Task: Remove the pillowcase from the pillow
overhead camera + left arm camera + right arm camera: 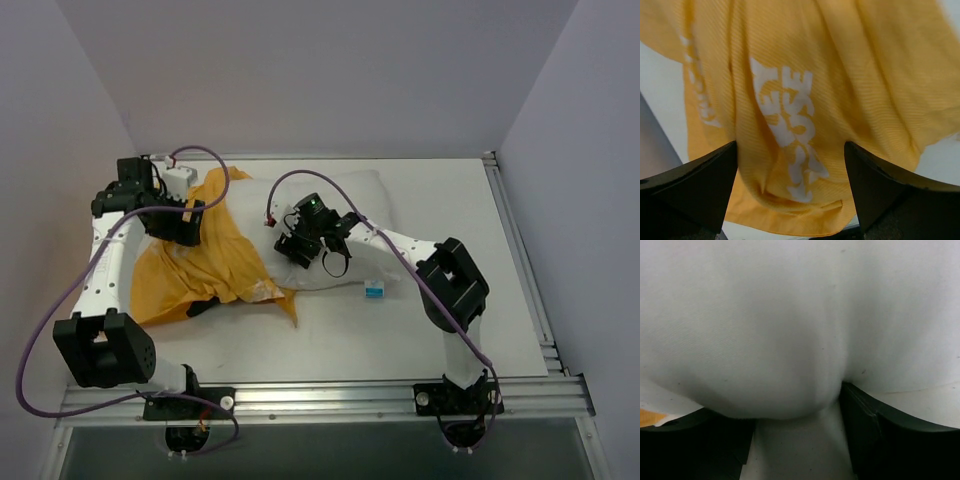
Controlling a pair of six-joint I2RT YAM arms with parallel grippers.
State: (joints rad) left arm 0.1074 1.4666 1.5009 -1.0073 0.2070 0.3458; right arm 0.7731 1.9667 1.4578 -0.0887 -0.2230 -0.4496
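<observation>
The orange-yellow pillowcase lies crumpled at the left of the table, its right part still lying against the white pillow. White text shows on the pillowcase in the left wrist view. My left gripper hovers over the cloth, and the left gripper stands open with cloth below it and nothing gripped. My right gripper is near the middle of the pillow. In its own view the right gripper has a bulge of pillow pinched between its fingers.
A small blue-and-white tag sticks out from the pillow's near edge. Purple cables loop above both arms. Walls close in the table on the left, back and right, and a metal rail runs along the near edge.
</observation>
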